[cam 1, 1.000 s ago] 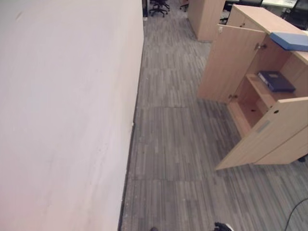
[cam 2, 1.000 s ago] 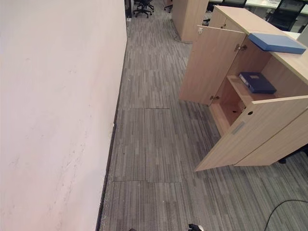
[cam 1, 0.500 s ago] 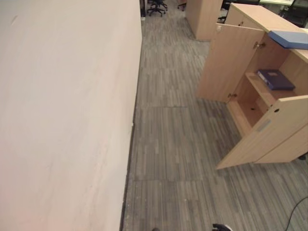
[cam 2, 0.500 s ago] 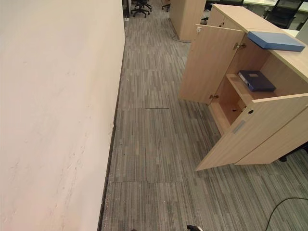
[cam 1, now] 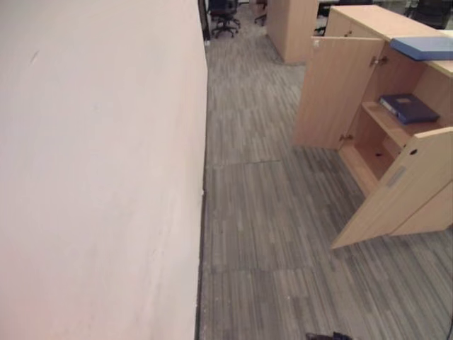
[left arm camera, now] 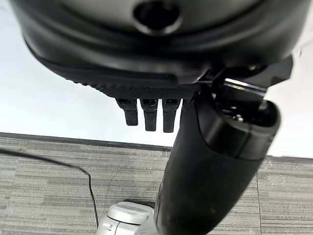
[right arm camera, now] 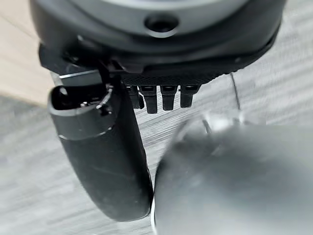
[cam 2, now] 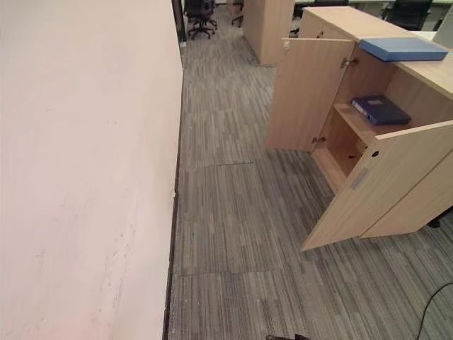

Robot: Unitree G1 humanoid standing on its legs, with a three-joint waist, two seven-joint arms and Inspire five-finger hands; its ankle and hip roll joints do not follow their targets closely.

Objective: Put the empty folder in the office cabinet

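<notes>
Grey striped carpet tiles (cam 2: pixel 233 234) cover a long corridor between a plain pale wall (cam 2: pixel 78 177) on the robot's left and a light wooden office cabinet (cam 2: pixel 396 78) on its right, with open floor running ahead. Nearest, the robot's left hand (left arm camera: pixel 205 161) hangs beside the wall's dark skirting, its fingers (left arm camera: pixel 149 113) straight and relaxed with nothing in them. The right hand (right arm camera: pixel 105 152) hangs over the carpet in the same way, fingers (right arm camera: pixel 161 98) straight, thumb extended, holding nothing.

Further on, the cabinet's near door (cam 2: pixel 375 188) swings out into the corridor and narrows the passage on the right; the far door (cam 2: pixel 306 95) also stands open, at a right angle to the front. Between them a dark blue ring-binder folder (cam 2: pixel 381 110) lies flat on the inner wooden shelf (cam 2: pixel 354 126). A lighter blue flat folder (cam 2: pixel 402 48) lies on the cabinet's top. No writing can be read on either.

Beyond stands another wooden cabinet (cam 2: pixel 263 28), and a black swivel office chair (cam 2: pixel 198 13) sits at the corridor's far end.
</notes>
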